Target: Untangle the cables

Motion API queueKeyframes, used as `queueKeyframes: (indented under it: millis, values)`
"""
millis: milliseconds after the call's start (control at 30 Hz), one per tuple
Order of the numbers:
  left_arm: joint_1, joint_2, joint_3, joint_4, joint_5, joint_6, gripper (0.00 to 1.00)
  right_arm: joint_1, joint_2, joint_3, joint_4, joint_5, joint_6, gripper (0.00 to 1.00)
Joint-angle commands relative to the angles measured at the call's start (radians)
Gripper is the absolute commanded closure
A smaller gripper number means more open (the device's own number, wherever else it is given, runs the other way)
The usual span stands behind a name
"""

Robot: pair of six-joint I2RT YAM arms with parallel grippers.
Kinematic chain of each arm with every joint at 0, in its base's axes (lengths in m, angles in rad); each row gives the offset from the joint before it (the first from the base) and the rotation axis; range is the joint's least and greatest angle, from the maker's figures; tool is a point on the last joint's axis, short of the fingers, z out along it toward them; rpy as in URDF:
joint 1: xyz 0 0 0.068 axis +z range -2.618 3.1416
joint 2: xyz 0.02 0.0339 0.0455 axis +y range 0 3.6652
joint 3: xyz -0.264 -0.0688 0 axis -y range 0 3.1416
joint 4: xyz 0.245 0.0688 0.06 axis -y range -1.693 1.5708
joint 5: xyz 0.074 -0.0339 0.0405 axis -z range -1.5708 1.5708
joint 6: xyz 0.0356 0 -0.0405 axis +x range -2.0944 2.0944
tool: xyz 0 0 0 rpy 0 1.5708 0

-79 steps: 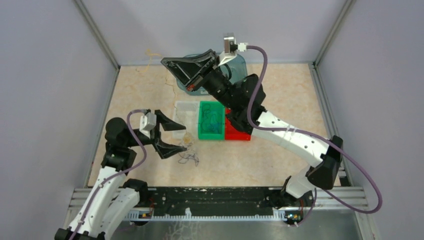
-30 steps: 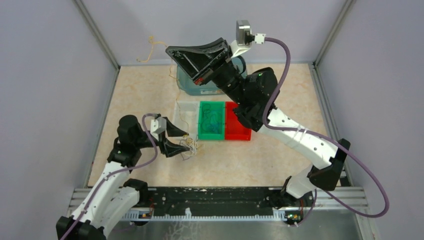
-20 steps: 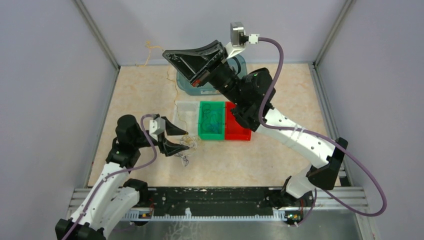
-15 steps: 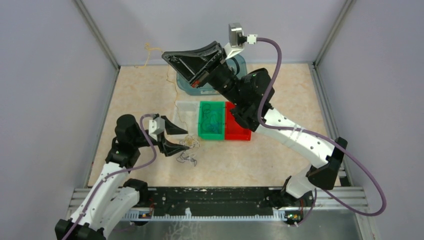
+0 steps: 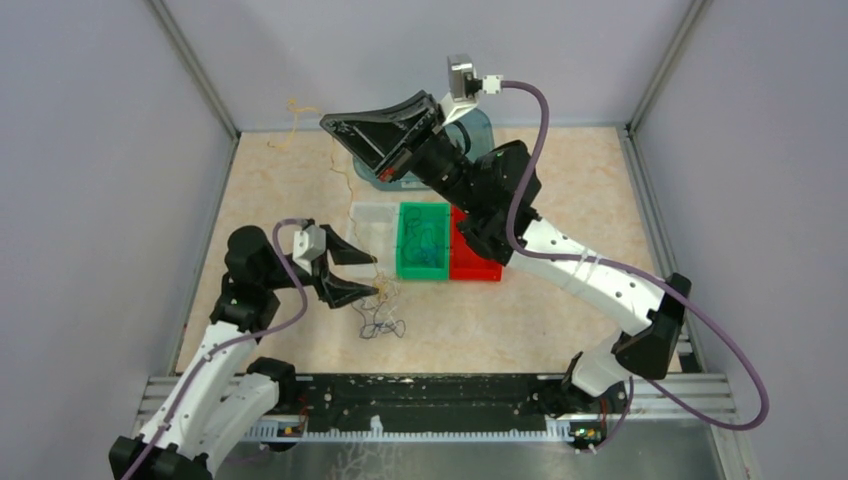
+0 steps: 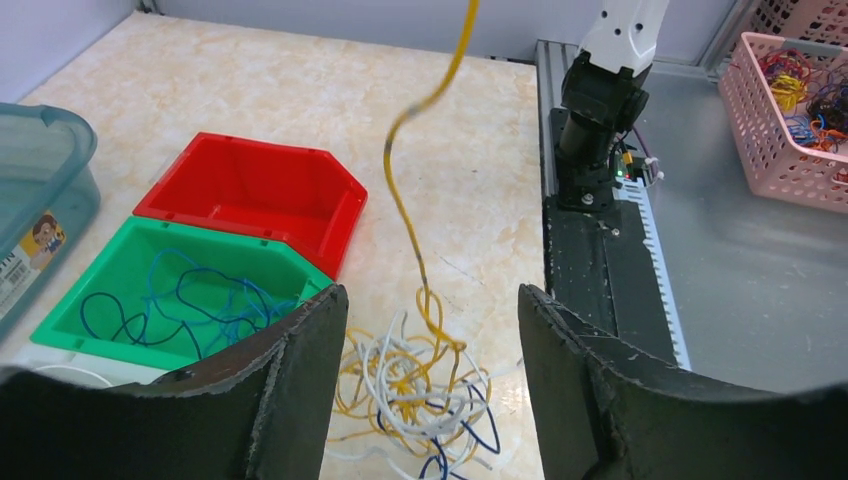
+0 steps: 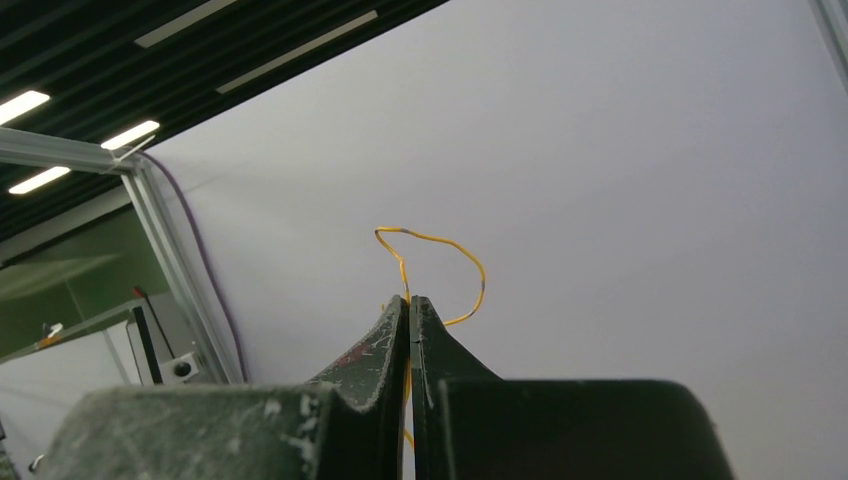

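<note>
Pointing level at the tangle of cables (image 6: 415,385) from the side, the left gripper (image 6: 430,292) hangs low with its 2 fingers spread wide and nothing between them. The knot of white, yellow-orange and dark wires hangs just ahead of its tips, so this arm is by far the nearer to the heap. From the knot 1 yellow-orange wire (image 6: 400,190) climbs steeply, its long axis running up and away toward the far side of the table. There the raised right gripper (image 7: 409,300) is clamped tight on it, with a short curl of free end looping beyond the closed tips. The coming move turns on that taut line. My guess is that the left gripper must pin the heap, or take a strand at the foot of the wire, while the right draws it free. In the top view the heap sits just near-left of the green bin (image 5: 403,270), which already holds blue wires, with the red bin (image 5: 475,270) beside it. Compared with 1 second ago, the right gripper has dropped slightly and shifted left, the free end trails lower, and the dark loops spread a little more toward the near edge. The left gripper has hardly moved.
</note>
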Motion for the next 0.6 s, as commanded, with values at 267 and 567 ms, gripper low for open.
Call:
queueKeyframes:
  millis: [267, 567]
  values:
    - [-0.01, 0.01, 0.048, 0.188, 0.01, -0.212, 0.5, -0.005, -0.006, -0.019, 0.059, -0.008, 0.032, 1.0]
    - [-0.01, 0.013, 0.132, 0.116, 0.013, -0.224, 1.0, -0.021, -0.03, -0.101, -0.009, 0.0, 0.011, 1.0]
